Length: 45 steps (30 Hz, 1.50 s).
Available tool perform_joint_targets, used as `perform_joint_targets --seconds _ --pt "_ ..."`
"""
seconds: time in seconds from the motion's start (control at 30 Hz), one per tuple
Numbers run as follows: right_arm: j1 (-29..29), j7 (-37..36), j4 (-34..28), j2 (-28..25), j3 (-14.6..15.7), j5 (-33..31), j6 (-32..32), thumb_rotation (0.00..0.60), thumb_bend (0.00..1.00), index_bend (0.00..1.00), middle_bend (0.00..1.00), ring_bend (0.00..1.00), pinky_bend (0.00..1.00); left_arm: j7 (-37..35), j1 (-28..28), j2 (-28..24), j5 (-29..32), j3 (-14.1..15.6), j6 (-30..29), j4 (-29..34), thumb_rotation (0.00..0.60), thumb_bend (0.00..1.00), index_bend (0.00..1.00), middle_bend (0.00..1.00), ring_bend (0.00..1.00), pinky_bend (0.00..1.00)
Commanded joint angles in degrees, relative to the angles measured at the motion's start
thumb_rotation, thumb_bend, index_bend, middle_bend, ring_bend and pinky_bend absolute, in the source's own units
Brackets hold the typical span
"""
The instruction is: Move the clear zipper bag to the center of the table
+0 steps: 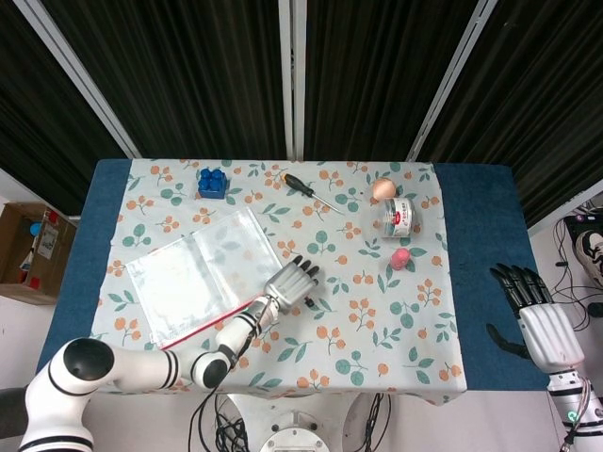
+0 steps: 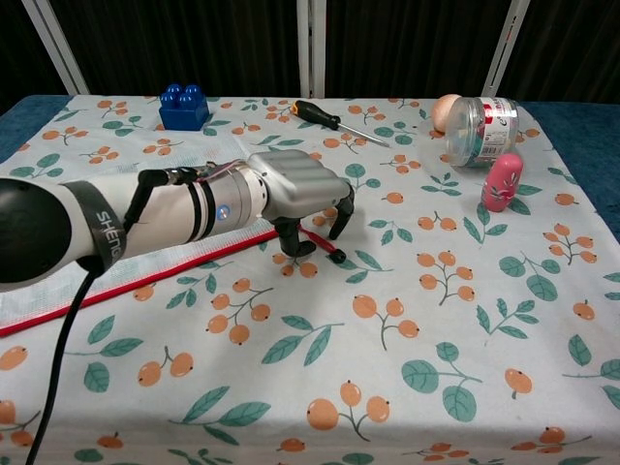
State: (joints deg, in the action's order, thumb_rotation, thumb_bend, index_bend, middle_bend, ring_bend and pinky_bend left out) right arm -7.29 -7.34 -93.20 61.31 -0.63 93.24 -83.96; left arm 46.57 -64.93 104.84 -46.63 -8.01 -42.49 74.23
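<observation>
On the floral-clothed worktop [image 1: 377,330] before dark curtains [image 1: 217,75], the left hand [image 2: 302,199] arches loosely over the clear zipper bag [image 1: 203,273]'s red pull, grasping nothing visible.

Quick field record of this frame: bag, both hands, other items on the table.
bag: clear zipper bag flat on the table's left half, red zipper edge toward the robot
left robot hand: low over the bag's zipper-pull corner, fingers curled down; grip on the pull not clear
right robot hand: off the table's right edge, fingers apart, holding nothing
others: blue block, screwdriver, egg, jar on its side, pink figurine
</observation>
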Motion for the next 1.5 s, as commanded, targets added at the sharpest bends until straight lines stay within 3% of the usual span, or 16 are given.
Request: perform_joint_targets --seconds 0.03,0.83,1.07,1.27,1.5 --pt "0.0 0.2 -0.1 0.0 -0.1 -0.2 0.1 0.600 0.24 0.00 0.05 0.00 0.00 -1.5 0.0 0.4 0.2 0.1 0.1 -0.8 0.600 0.39 0.40 0.14 0.12 0.15" --pt "-0.2 2.2 -1.6 -0.4 -0.2 -1.1 0.8 0.600 0.23 0.00 0.05 0.00 0.00 -7.7 0.9 2.4 -3.4 1.7 -0.6 -5.4 0.600 0.37 0.55 0.20 0.12 0.15" --pt "-0.2 2.6 -2.0 -0.6 -0.2 -0.9 0.8 0.600 0.23 0.00 0.05 0.00 0.00 -10.3 2.2 2.3 -6.3 1.3 -3.0 -5.0 0.600 0.41 0.62 0.23 0.13 0.15" --pt "-0.8 2.8 -2.6 -1.2 -0.6 -0.3 0.8 0.600 0.23 0.00 0.05 0.00 0.00 -15.0 6.6 -0.5 -12.2 0.8 -11.6 0.9 0.600 0.42 0.64 0.24 0.13 0.15" --pt "-4.1 0.5 -4.6 -3.2 -2.3 2.1 2.1 0.600 0.23 0.00 0.05 0.00 0.00 -18.2 15.7 -7.2 -21.9 1.8 -29.0 14.6 0.600 0.42 0.65 0.23 0.13 0.15"
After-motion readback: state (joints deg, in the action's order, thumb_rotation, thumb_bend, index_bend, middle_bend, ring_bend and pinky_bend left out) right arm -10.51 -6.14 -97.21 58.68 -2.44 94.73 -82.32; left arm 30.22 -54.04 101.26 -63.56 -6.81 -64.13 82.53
